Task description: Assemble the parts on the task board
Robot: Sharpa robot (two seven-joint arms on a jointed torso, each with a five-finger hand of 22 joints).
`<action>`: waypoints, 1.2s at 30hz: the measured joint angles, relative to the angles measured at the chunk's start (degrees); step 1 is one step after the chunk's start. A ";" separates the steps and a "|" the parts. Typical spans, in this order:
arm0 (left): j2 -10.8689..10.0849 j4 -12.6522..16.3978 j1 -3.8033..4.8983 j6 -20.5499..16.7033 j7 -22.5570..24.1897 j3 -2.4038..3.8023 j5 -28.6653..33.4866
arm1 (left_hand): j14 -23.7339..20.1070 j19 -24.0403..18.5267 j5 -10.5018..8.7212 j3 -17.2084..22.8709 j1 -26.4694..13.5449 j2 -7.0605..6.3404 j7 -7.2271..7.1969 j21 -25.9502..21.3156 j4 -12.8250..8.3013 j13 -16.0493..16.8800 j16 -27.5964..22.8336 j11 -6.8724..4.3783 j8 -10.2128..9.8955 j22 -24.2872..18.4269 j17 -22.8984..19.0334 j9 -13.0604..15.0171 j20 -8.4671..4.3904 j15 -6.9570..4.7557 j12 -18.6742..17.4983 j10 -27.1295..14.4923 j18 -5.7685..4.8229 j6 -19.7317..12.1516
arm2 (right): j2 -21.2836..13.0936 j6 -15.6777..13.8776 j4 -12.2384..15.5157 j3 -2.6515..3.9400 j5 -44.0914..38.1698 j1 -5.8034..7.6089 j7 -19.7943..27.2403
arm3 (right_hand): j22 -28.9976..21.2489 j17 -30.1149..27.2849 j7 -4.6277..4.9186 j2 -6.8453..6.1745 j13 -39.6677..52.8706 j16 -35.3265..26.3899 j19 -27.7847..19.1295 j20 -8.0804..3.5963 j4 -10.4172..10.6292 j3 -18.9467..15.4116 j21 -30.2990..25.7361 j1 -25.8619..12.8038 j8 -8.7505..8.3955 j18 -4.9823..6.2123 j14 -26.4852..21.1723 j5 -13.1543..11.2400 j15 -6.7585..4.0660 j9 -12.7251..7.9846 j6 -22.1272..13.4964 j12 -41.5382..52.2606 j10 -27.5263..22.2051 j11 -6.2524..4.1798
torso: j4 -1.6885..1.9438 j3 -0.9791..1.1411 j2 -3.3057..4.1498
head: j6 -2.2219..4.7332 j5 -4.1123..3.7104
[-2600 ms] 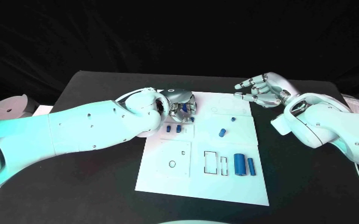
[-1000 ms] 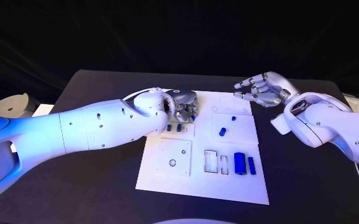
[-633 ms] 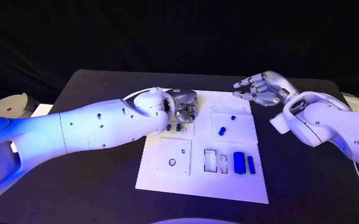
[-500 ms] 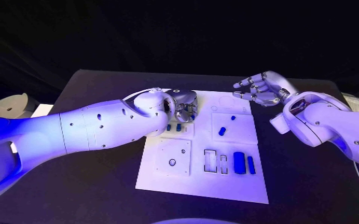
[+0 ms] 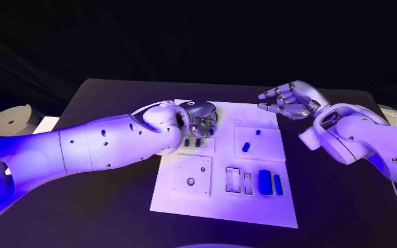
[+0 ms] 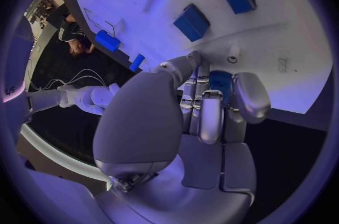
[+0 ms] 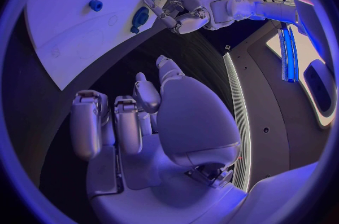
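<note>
Left robot hand pinches a blue part at the board's far-left edge; right robot hand, fingers curled and holding nothing, hovers over bare desk off its far-right corner.

A black table carries the white task board flat at its middle.

No text, label, brand or number can be read anywhere, save part of a label, letters like "SH", on the robot's body at the left edge of the left wrist view. The task board's printed marks are only thin outlines of circles and rectangles, no letters. In the left wrist view a faint dark mark sits on the board towards 3 o'clock, too blurred to read.
</note>
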 measured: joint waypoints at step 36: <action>-8.04 4.46 0.82 -0.25 -1.27 2.32 4.50 | -0.01 0.00 0.00 0.36 -1.62 -0.39 -0.02 0.29 -0.37 0.22 0.00 -0.01 -0.40 0.20 -0.81 0.03 0.00 0.01 -0.93 0.82 0.00 0.79 | 0.00 0.00 -0.21 0.00 0.00 -0.38 0.03 | -0.02 -0.03 0.00 0.00 -0.02 0.00 0.00 0.00 0.00 0.00 0.00 0.00 0.00 0.00 0.00 0.00 0.00 0.00 0.00 0.00 0.00 0.00 | 0.03 0.04 0.04 | 0.24 0.80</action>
